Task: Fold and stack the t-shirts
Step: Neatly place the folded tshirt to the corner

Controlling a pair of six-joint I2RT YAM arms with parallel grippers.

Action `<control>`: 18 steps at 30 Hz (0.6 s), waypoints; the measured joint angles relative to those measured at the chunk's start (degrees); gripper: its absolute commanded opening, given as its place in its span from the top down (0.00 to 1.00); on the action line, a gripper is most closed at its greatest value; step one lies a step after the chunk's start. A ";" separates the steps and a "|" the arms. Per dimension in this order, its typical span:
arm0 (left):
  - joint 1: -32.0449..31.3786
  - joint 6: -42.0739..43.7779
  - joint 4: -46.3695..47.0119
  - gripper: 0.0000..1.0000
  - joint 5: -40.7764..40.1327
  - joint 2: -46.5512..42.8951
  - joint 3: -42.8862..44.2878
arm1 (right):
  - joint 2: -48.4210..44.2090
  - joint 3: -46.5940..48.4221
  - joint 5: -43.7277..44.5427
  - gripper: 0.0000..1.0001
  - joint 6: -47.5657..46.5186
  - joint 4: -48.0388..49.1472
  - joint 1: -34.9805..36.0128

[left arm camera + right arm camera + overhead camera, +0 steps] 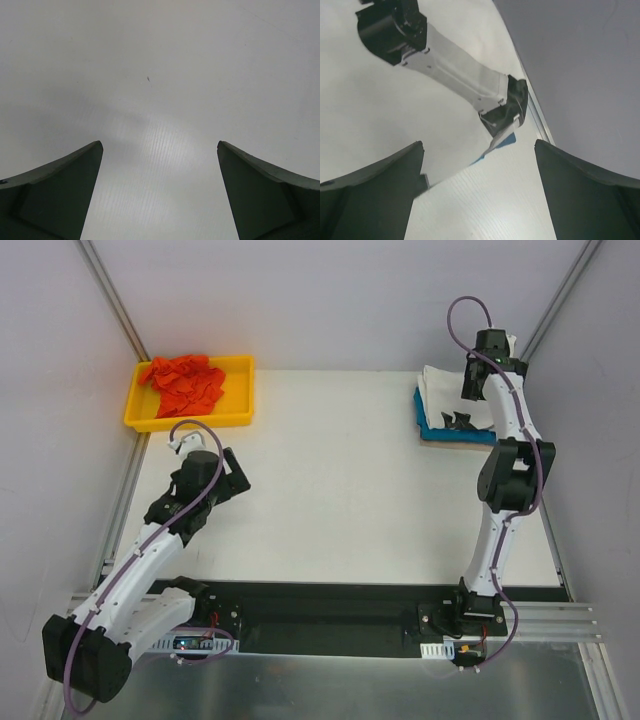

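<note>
T-shirts lay apart: white t-shirt (438, 387) on teal-blue t-shirt (480, 436) far right beneath the spread right pincer (479, 145), orange-red t-shirt (185, 383) crumpled in the yellow tray (190, 423). Left pincer (160, 145) hung spread over the tabletop (340, 490). A rising fingertip could snag and unfold the stack.

Beneath the right gripper (462, 421), the teal shirt (432, 426) shows only as a thin edge under the white shirt (440, 390), which the gripper and its wrist partly cover. A pinkish strip (455, 443) below that edge is too thin to identify. The white shirt's black marks are too small to tell apart from the fingertips, and in each wrist view the fingers (55, 195) run off the bottom edge.
</note>
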 measured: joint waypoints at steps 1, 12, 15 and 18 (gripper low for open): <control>0.00 0.00 -0.02 0.01 0.26 -0.35 0.00 | -1.62 -1.33 -1.11 0.04 0.11 -0.33 0.00; -0.02 -0.35 -0.02 0.01 3.13 -4.59 -0.02 | -28.72 -24.46 -16.90 0.04 4.24 3.30 0.04; 0.00 -0.50 -0.02 0.01 3.54 -5.60 -0.09 | -37.38 -35.85 -22.47 0.04 6.05 8.02 0.09; 0.00 -0.70 0.00 0.01 3.74 -6.05 -0.55 | -46.16 -49.16 -26.43 0.04 8.57 12.41 0.35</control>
